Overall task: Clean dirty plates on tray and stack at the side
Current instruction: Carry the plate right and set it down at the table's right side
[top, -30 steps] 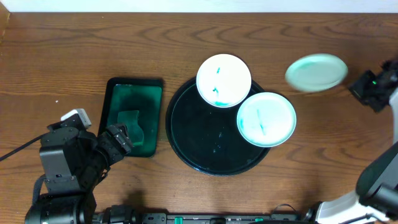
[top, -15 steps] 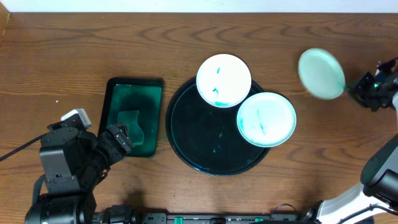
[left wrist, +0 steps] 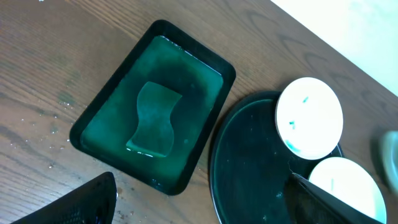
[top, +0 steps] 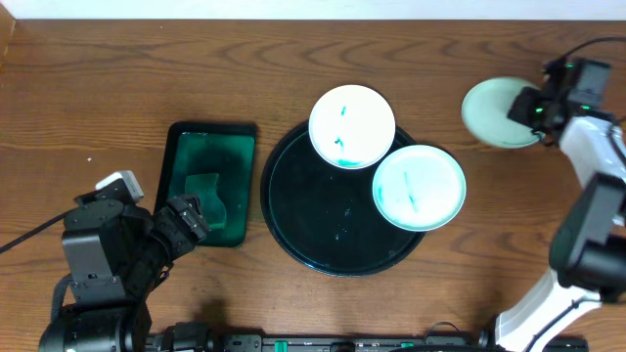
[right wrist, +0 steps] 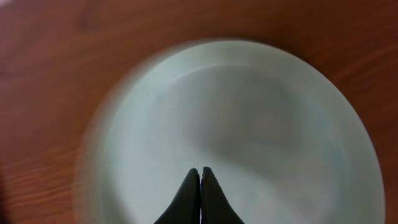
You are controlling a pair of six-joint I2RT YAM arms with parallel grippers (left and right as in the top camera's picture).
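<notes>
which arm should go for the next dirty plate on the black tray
Probably the right: the right gripper, shut, is over the pale plate right of the black tray, near the streaked plate on its right rim. The left gripper, open, sits by the green sponge tray, farther off.

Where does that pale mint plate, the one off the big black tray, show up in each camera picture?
Overhead: pale mint plate at upper right, right of the black tray.
Left wrist: a blurred sliver at the right edge, past the black tray.
Right wrist: fills nearly the whole picture, behind the right gripper.
Shared landmark: the black tray, in overhead and left wrist only.
</notes>
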